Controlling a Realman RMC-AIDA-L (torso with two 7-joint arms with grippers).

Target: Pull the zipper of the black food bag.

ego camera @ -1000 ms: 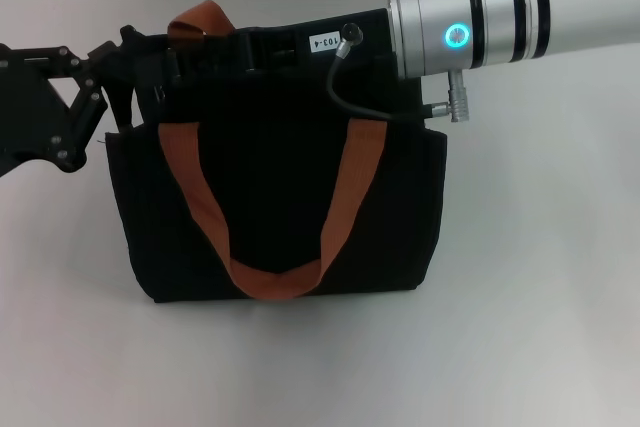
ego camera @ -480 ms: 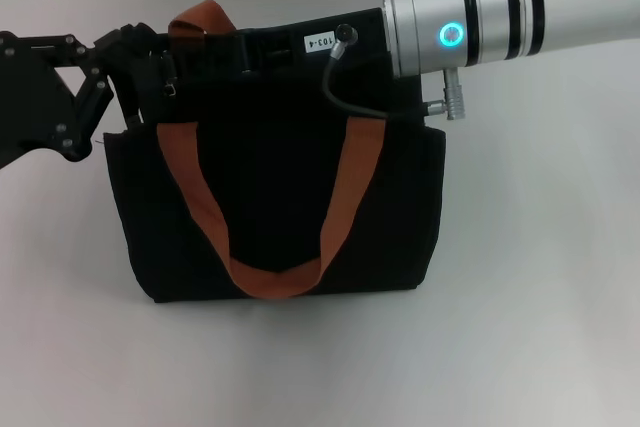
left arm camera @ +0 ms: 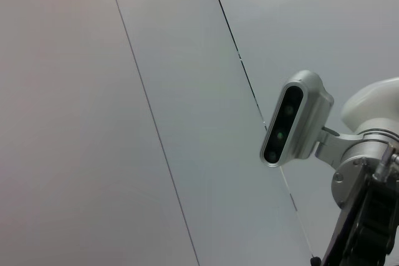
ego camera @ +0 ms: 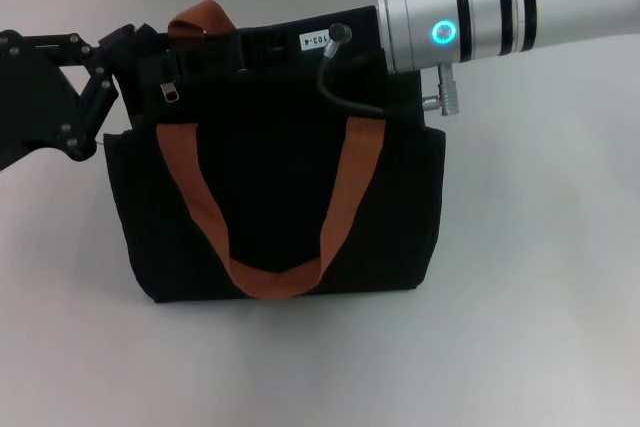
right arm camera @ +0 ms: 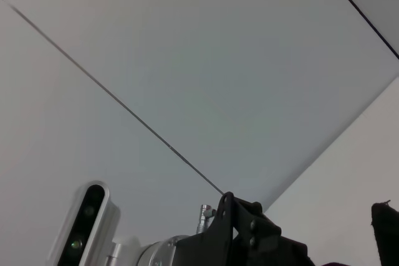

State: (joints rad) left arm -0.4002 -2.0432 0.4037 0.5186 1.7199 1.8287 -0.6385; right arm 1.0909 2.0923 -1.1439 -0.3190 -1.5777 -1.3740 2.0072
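The black food bag (ego camera: 280, 197) stands upright mid-table in the head view, with an orange-brown strap handle (ego camera: 275, 272) hanging down its front and a second one at its top left. A small silver zipper pull (ego camera: 172, 93) shows near the bag's upper left front. My left gripper (ego camera: 132, 47) is at the bag's upper left corner, black on black. My right gripper (ego camera: 230, 45) reaches in from the right and lies across the bag's top; its tips are lost against the bag. The right wrist view shows a bit of the bag at its right edge.
My right arm's silver wrist (ego camera: 450, 17) with a lit ring and a black cable (ego camera: 345, 97) hangs over the bag's right top. The white table (ego camera: 540, 277) surrounds the bag. The wrist views show wall panels and the other arm's wrist camera (left arm camera: 292, 119) (right arm camera: 84, 222).
My right arm has slid a little to the left along the bag's top. My left gripper has barely moved at the bag's corner. The silver pull now shows more plainly.
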